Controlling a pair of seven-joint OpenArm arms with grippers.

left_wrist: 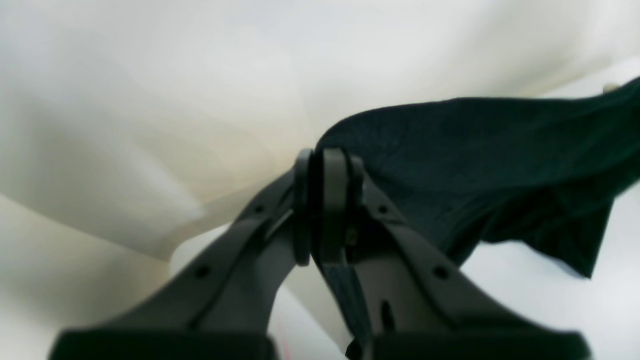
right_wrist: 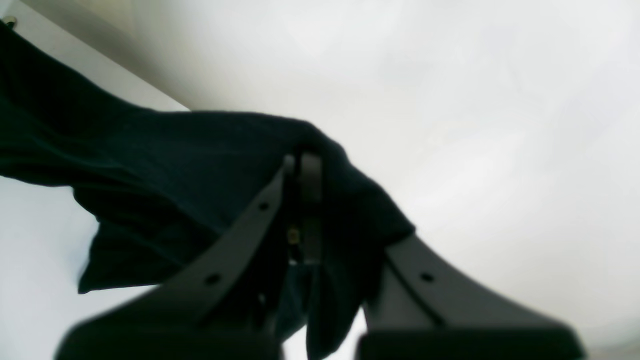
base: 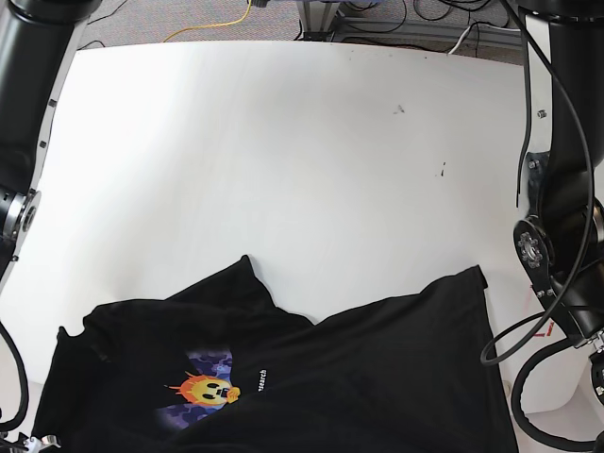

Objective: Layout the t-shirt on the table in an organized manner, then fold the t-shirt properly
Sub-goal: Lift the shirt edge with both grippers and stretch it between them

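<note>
Across the far half of the table [base: 283,142] the white top lies bare, apart from a few dark specks [base: 400,109] toward the far right; the rounded far edge runs along the top of the base view, with cables [base: 208,24] on the floor beyond it. The t-shirt [base: 377,377] fills the near part, rumpled, its hem corner [base: 478,274] reaching toward the table's right edge and a raised fold [base: 247,267] peaking near the middle. An orange-yellow and purple print [base: 203,389] faces up on its near left.

Both arms stand at the table's sides in the base view, their grippers out of that frame. Seen from its own wrist camera, the left gripper [left_wrist: 322,165] is pinched tight on a bunch of shirt cloth, which spreads away to the right above the table. The right gripper [right_wrist: 302,167] likewise appears clamped on a fold of cloth, though the picture is dark and blurred; the cloth drapes over one finger [right_wrist: 310,200].

A red mark [base: 540,332] shows at the table's right edge beside a looping black cable [base: 500,344].
</note>
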